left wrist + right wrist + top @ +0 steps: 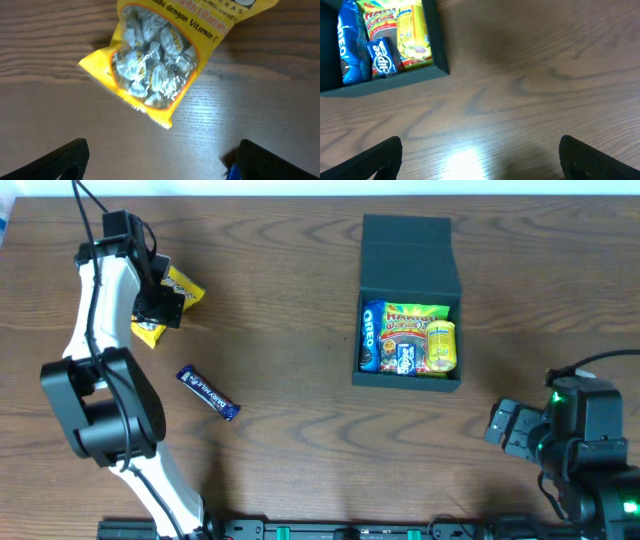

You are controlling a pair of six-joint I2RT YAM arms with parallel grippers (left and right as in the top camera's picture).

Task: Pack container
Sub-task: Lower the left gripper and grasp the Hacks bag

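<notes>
Yellow sweets bag (pixel 172 295): flat near the far left corner of the desk (pixel 300 450), its clear window full of wrapped sweets, partly hidden under the left arm in the overhead view.
Left fingers (pixel 67 159): spread wide and pinching nothing. In the wrist view the bag lies just ahead of the tips, not between them.
Blue bar (pixel 208 392): loose on the left part of the desk, nearer the front edge than the bag, lying on a slant with nothing touching it.
Container (pixel 405 380): right of centre, toward the far edge, flap lid thrown back. Inside sit a blue biscuit pack (pixel 370 335), a green-and-orange gummy pack (pixel 415 318), a yellow pack (pixel 442 345) and a small blue gum pack (pixel 405 361), side by side and close.
Right fingers (pixel 380 160): spread, empty, near the front right corner of the desk, over bare wood just beside the container's front right corner.
Step in hand: probably the reach for the yellow bag. Two items lie outside the container.
Next move: likely advance and lower until the bag sits between the tips, close on the crinkly film, then carry it right and lay it on top of the packs.
</notes>
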